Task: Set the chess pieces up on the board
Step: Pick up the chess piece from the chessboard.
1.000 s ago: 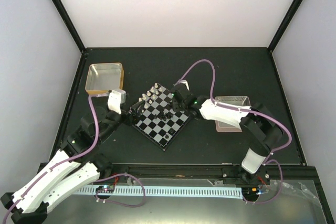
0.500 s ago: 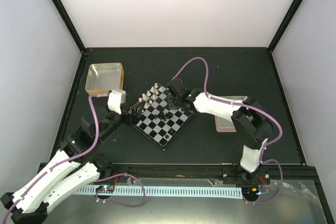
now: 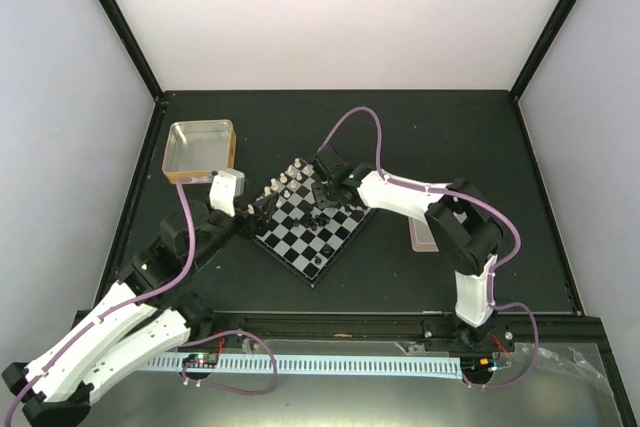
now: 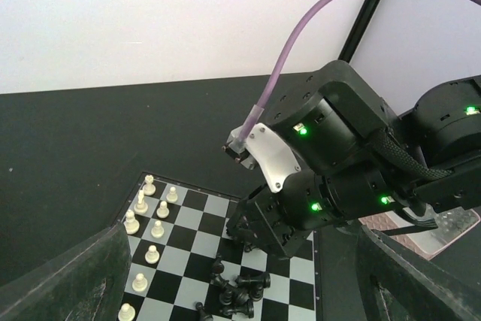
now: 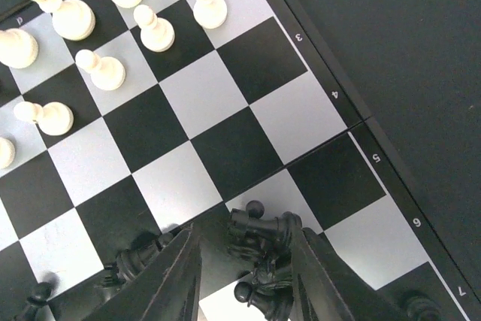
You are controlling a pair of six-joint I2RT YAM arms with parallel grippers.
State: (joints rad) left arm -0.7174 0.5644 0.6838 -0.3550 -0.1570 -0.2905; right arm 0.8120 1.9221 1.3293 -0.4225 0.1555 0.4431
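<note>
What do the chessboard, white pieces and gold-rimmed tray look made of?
Chessboard: satin silvery and black checks, printed rim numbers; likely plastic or coated metal, unclear. White pieces: glossy cream, moulded-looking, probably plastic. Gold-rimmed tray: metal, by its reflective silvery inside.

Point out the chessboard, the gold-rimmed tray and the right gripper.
chessboard (image 3: 310,243): top external view, on a bare square in its near half.
gold-rimmed tray (image 3: 200,150): top external view, on its inner floor.
right gripper (image 5: 244,223): right wrist view, midway between its two fingertips.
</note>
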